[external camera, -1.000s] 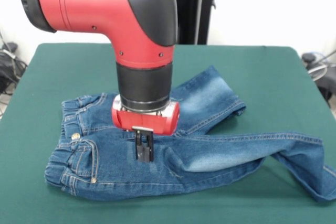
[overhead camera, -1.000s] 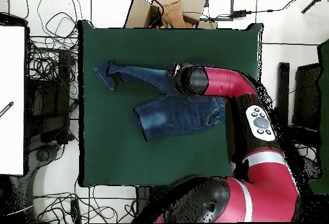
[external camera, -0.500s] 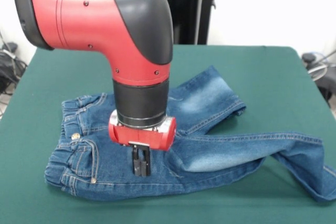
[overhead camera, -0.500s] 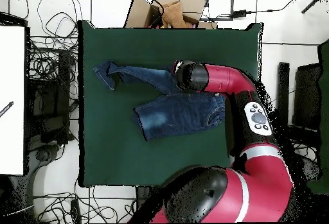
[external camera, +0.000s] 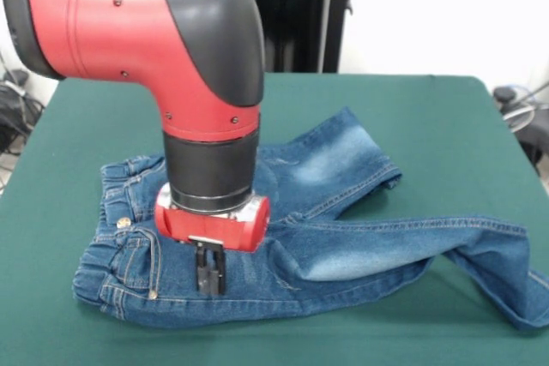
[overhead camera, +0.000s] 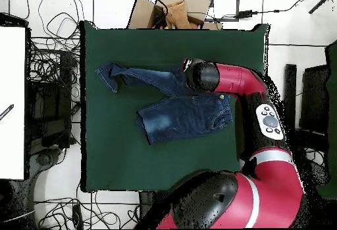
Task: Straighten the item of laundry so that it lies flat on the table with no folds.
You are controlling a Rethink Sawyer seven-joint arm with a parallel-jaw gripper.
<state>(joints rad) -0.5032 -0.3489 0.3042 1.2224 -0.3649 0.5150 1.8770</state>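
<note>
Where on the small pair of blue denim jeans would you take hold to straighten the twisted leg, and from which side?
On the blue denim jeans, grip the hem end of the long leg, coming straight down from above. That leg bends downward near its end, so pulling the hem outward over the dark green table should likely flatten it. The gripper is over the hip area now, fingers close together.

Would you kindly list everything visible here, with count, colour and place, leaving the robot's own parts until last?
jeans: one pair, blue denim, spread across the table's middle, one leg end folded over.
table: one, dark green cloth, under the jeans.
cables: many, black, on the floor beside the table.
cardboard box: one, brown, past the table's far edge in the overhead view.
arm: one, red and black, reaching down over the jeans.
gripper: one, black, fingers close together, at the denim near the waistband.
</note>
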